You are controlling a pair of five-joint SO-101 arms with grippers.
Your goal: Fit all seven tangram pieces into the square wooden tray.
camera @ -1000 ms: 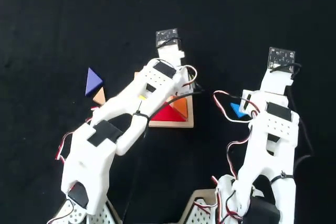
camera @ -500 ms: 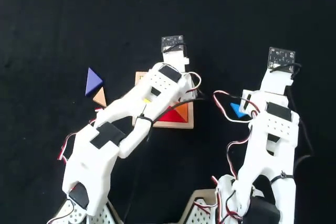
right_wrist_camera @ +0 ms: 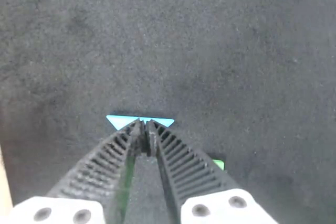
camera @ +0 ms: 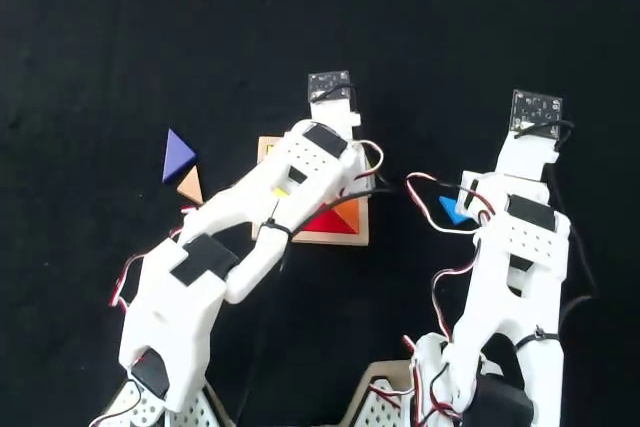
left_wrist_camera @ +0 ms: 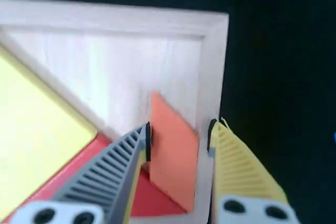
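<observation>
Straddling orange piece (left_wrist_camera: 173, 156) in tray (left_wrist_camera: 131, 19), left claw (left_wrist_camera: 178, 134) gapes.

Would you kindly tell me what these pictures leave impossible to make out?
High view: most of the wooden tray and its pieces, under the left arm.
Right wrist view: the outline of the light blue piece, behind the right gripper; a green sliver, unidentifiable.
Left wrist view: whether the left gripper touches the orange piece.
</observation>
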